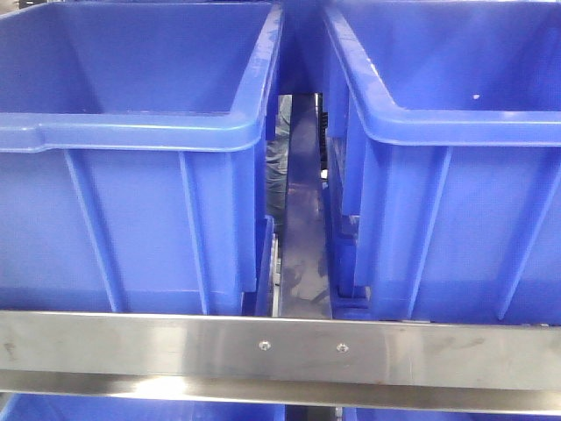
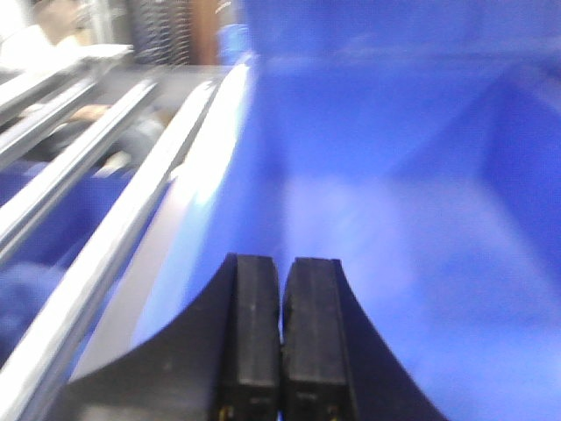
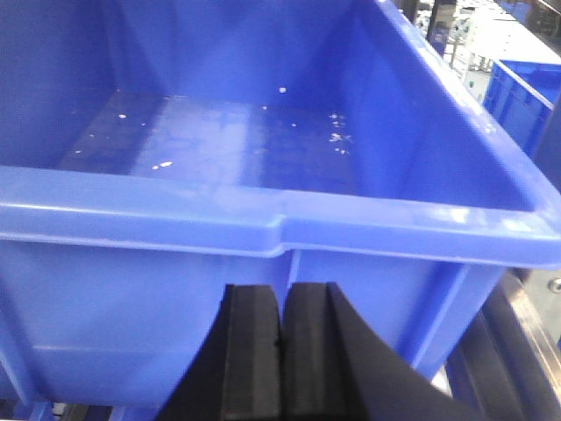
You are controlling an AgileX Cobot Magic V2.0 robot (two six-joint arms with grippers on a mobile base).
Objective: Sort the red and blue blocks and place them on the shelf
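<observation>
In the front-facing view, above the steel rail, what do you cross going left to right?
Left blue bin → narrow gap with a dark steel strip running back between the bins → right blue bin. The shelf rail spans the whole width beneath them.

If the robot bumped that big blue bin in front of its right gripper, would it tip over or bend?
Probably neither. The bin looks stiff: it has a thick rolled rim and ribbed walls. It is wide and low, so tipping seems unlikely. It appears empty, so a push from the right gripper might slide it on the shelf rail.
</observation>
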